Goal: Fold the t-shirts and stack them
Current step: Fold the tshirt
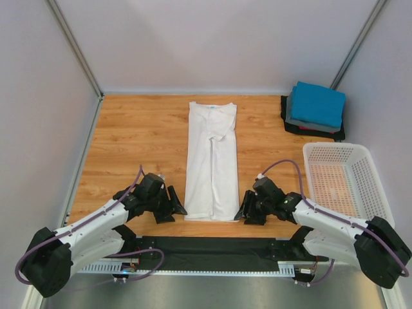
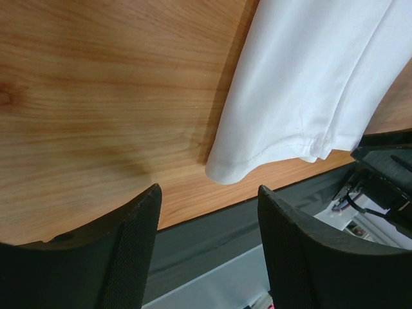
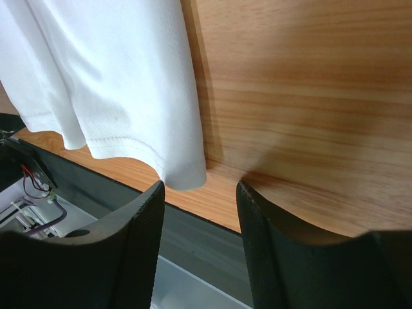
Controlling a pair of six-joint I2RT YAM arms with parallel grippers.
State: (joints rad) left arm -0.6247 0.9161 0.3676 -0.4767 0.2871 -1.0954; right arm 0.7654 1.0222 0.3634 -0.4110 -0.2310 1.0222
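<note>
White t-shirt point(image 1: 212, 161): long strip, axis top-to-bottom, frame centre. Lower hem corners flanked by left gripper point(image 1: 177, 206) and right gripper point(image 1: 243, 212); both part-open, empty, equally near.

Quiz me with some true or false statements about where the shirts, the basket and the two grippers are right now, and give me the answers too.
1. The white t-shirt lies folded into a long strip in the middle of the table. True.
2. A blue shirt lies in the basket. False: the blue shirt tops a pile on the table, beyond the basket's far end.
3. The left gripper is clamped on the white t-shirt's hem. False: its jaws are open beside the near left corner, with no cloth between them.
4. The right gripper sits open by the white t-shirt's near right corner. True.
</note>
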